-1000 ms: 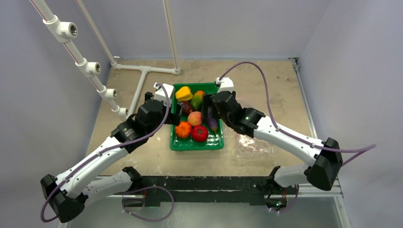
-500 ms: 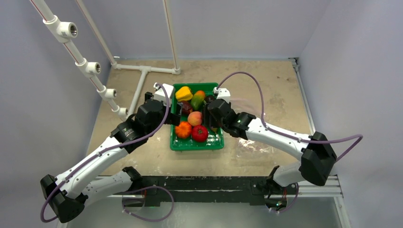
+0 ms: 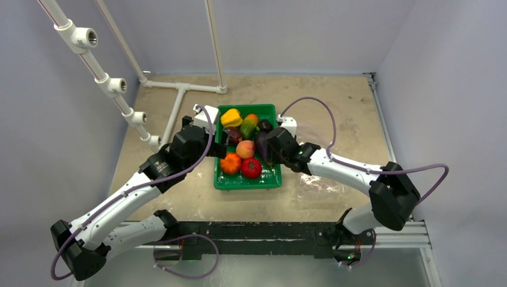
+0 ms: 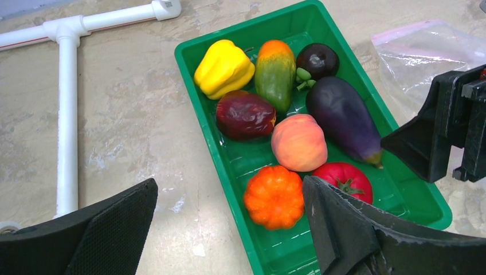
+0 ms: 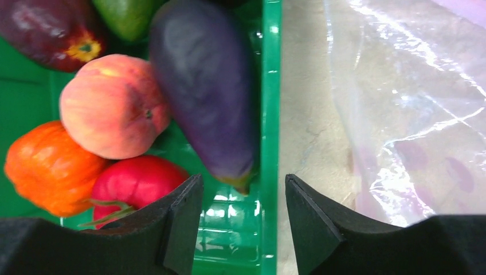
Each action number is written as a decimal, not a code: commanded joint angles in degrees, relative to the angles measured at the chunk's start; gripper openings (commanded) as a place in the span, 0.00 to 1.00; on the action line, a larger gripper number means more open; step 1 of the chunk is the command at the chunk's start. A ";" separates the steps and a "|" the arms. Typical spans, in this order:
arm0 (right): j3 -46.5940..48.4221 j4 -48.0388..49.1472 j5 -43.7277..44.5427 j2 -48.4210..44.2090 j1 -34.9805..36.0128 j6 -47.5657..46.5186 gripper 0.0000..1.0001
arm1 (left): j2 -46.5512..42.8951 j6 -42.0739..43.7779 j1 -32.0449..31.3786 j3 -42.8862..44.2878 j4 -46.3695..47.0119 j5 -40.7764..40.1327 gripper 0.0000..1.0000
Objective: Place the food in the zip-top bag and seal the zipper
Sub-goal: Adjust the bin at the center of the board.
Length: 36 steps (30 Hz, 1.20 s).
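Observation:
The food lies in a green tray (image 3: 246, 184): yellow pepper (image 4: 224, 67), green-orange pepper (image 4: 275, 71), dark red piece (image 4: 245, 114), peach (image 4: 298, 142), purple eggplant (image 5: 209, 86), orange (image 4: 274, 196) and red tomato (image 5: 134, 183). Flat on the table right of the tray lies the clear zip-top bag (image 5: 412, 103), its pink zipper (image 4: 401, 30) at the far edge. My right gripper (image 5: 243, 180) is open, jaws astride the tray's right rim just below the eggplant's tip. My left gripper (image 4: 229, 189) is wide open over the tray's left rim near the orange.
White pipework (image 3: 179, 98) lies on the table left of the tray, and a pipe rack with sockets (image 3: 110, 84) runs along the left wall. Walls close in the table on three sides. A small dark round fruit (image 4: 318, 59) sits at the tray's far end.
My right arm has slid toward me along the tray's right side and its jaws have narrowed. The left arm has held still.

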 commanded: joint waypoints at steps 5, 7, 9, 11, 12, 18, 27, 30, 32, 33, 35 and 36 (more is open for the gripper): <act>-2.40 4.30 0.33 -0.08 -3.40 0.35 0.49 | -0.87 -0.87 -0.20 2.19 0.32 0.44 0.96; -2.73 5.07 0.06 0.22 -3.72 0.06 0.49 | -0.85 -0.86 -0.21 2.11 0.33 0.44 0.96; -2.96 5.36 0.14 0.97 -3.84 -0.10 0.48 | -0.84 -0.86 -0.20 2.20 0.33 0.44 0.96; -3.06 5.75 0.11 1.90 -4.13 -0.17 0.48 | -0.85 -0.87 -0.25 2.20 0.39 0.44 0.96; -3.13 6.08 0.13 2.29 -4.25 -0.31 0.48 | -0.85 -0.89 -0.20 2.15 0.37 0.44 0.96; -3.08 6.63 0.58 4.08 -4.61 -0.20 0.39 | -0.85 -0.88 -0.27 2.09 0.33 0.44 0.96; -2.90 4.64 3.93 4.43 -6.80 2.54 0.11 | -0.94 -0.91 -0.24 2.15 0.32 0.53 0.96; -2.49 3.94 4.98 4.30 -8.07 3.14 0.09 | -1.00 -0.94 -0.26 2.19 0.34 0.70 0.96; -2.18 3.65 5.42 4.02 -8.54 3.19 0.10 | -1.03 -0.95 -0.22 2.20 0.32 0.87 0.96; -1.89 3.40 5.45 3.99 -8.58 3.16 0.13 | -1.10 -0.95 -0.22 2.16 0.32 0.94 0.96; -0.93 2.81 5.98 3.99 -8.59 2.98 0.33 | -1.26 -0.95 -0.21 2.15 0.40 1.08 0.96; -0.51 2.68 6.69 3.87 -8.51 2.74 0.39 | -1.33 -0.95 -0.23 2.22 0.37 1.23 0.96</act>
